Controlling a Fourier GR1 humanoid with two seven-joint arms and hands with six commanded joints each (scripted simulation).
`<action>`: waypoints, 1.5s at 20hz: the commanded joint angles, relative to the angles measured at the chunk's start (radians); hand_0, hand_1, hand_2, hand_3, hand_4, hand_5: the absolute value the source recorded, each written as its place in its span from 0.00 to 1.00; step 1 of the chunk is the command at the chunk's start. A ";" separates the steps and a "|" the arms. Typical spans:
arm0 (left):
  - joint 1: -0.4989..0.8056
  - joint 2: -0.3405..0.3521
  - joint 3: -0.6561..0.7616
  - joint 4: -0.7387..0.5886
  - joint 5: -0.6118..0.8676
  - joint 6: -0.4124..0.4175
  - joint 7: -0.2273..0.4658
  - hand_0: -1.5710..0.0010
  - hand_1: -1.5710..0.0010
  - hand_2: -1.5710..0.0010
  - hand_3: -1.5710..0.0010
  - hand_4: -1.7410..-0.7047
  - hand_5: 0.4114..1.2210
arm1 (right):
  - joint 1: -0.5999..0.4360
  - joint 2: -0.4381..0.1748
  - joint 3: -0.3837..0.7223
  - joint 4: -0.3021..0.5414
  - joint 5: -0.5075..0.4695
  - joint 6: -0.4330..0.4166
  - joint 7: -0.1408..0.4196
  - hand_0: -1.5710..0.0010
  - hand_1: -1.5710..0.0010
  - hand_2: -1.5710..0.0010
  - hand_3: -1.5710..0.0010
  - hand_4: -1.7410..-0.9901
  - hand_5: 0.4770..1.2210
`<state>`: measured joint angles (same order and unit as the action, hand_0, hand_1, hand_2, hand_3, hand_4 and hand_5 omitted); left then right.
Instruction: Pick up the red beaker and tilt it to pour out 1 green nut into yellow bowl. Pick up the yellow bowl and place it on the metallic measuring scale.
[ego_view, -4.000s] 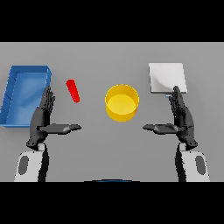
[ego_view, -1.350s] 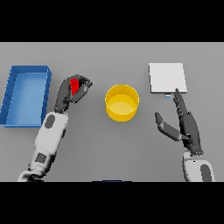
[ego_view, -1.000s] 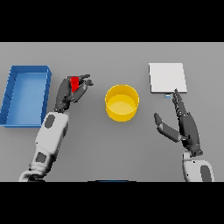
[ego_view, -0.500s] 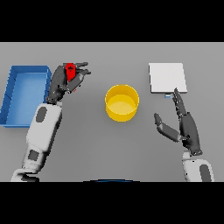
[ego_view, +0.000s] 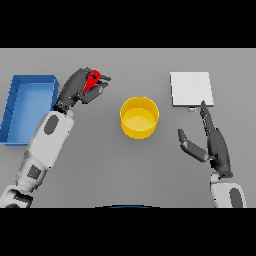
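lifted now, red beaker (ego_view: 93, 80) sits clenched in left hand (ego_view: 80, 90); yellow bowl (ego_view: 139, 117) lies right of it, so tilting early would spill the nut short. right hand (ego_view: 212, 142) idles with fingers straight.

The left arm reaches forward and its left hand (ego_view: 80, 89) has the fingers curled around the red beaker (ego_view: 92, 80). The right hand (ego_view: 212, 144) stands on its edge, fingers straight, thumb spread inward.
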<state>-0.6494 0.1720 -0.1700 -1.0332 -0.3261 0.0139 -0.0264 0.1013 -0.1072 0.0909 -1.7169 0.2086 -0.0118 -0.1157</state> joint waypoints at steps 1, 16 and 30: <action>-0.026 0.009 -0.033 -0.006 -0.039 -0.014 0.043 0.00 0.00 0.00 0.00 0.00 0.88 | 0.004 -0.001 0.001 -0.002 -0.010 0.012 0.001 1.00 1.00 1.00 1.00 0.74 0.25; -0.309 0.096 -0.474 0.086 -0.529 -0.295 0.137 0.00 0.00 0.00 0.13 0.03 0.99 | 0.023 0.030 0.005 -0.017 -0.051 0.029 0.039 1.00 1.00 1.00 1.00 0.73 0.25; -0.525 0.084 -0.775 0.216 -0.806 -0.361 -0.087 0.00 0.00 0.00 0.02 0.00 1.00 | 0.020 0.046 0.006 -0.013 -0.014 -0.015 0.012 1.00 1.00 1.00 1.00 0.77 0.12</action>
<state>-1.1744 0.2565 -0.9451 -0.8176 -1.1319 -0.3480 -0.1140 0.1217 -0.0614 0.0970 -1.7297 0.1947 -0.0263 -0.1062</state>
